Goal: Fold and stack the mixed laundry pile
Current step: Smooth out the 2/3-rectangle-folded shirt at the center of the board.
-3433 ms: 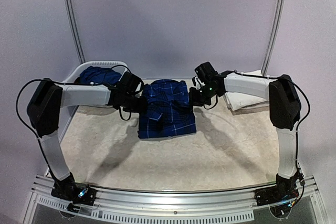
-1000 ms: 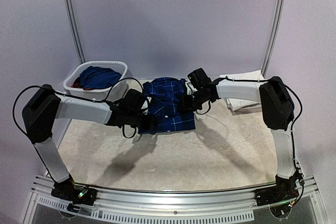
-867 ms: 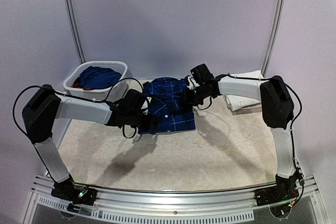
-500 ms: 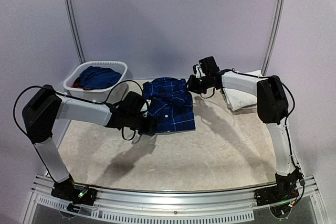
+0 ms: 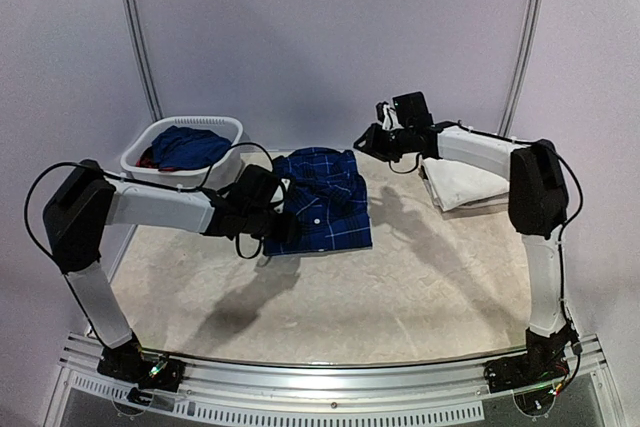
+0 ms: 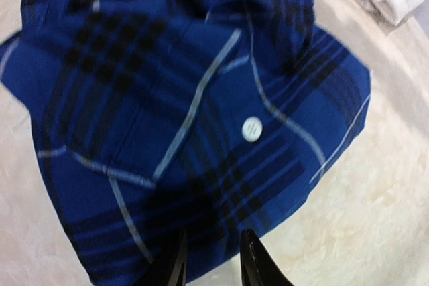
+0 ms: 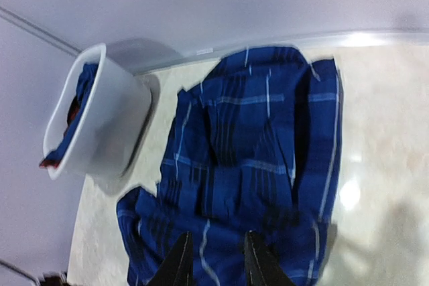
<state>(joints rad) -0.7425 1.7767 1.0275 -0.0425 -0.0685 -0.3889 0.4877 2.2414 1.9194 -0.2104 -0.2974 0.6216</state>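
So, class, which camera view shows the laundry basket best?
Top external: the basket stands upright, its opening showing the blue cloth inside. Right wrist shows it sideways at the left edge. Left wrist misses it.

**Left arm** (image 5: 160,209): smooth white tubular links and a boxy black elbow housing (image 5: 78,215). A cluster of black joint units sits at the wrist. A thin black cable (image 5: 45,175) runs loose outside the links.

**Right arm** (image 5: 478,151): same build as the left, with white links, a black elbow housing (image 5: 538,190) and a loose black cable.

**Bases**: black mounts (image 5: 135,367) with exposed wiring. There is what looks like a small green indicator on the left one, too small to confirm.

**Left tool** (image 6: 213,234): two slim, dark, tapered fingers (image 6: 173,269) with a matt finish.

**Right tool** (image 7: 216,236): an identical pair of dark fingers (image 7: 179,259), blurred at the frame edge.

No legible markings or screws.
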